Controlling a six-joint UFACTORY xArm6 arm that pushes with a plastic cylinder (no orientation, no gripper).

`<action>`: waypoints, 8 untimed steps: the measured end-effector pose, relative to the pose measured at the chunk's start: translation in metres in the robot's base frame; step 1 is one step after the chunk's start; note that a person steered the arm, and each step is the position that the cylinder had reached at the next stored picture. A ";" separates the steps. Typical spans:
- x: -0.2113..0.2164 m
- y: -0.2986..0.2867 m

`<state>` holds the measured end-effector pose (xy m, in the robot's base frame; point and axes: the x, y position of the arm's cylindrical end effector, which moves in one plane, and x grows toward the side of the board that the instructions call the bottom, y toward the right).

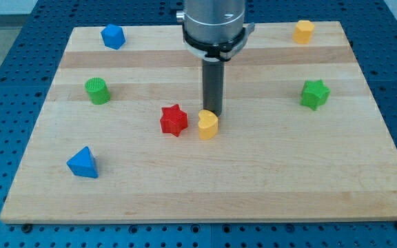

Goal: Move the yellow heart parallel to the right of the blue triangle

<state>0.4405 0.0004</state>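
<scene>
The yellow heart [207,125] lies near the middle of the wooden board [253,179]. The blue triangle [83,163] lies at the view's lower left, well to the left of the heart and lower. My tip [212,112] stands just above the heart in the view, touching or almost touching its upper edge. A red star [174,120] sits close to the left of the heart.
A blue block [113,36] sits at the top left, a green cylinder [97,90] at the left, a yellow block [303,31] at the top right and a green star [314,94] at the right. The board lies on a blue perforated table.
</scene>
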 end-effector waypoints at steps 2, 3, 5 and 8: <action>0.023 -0.006; 0.035 -0.013; 0.043 -0.047; 0.047 -0.084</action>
<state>0.4872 -0.0832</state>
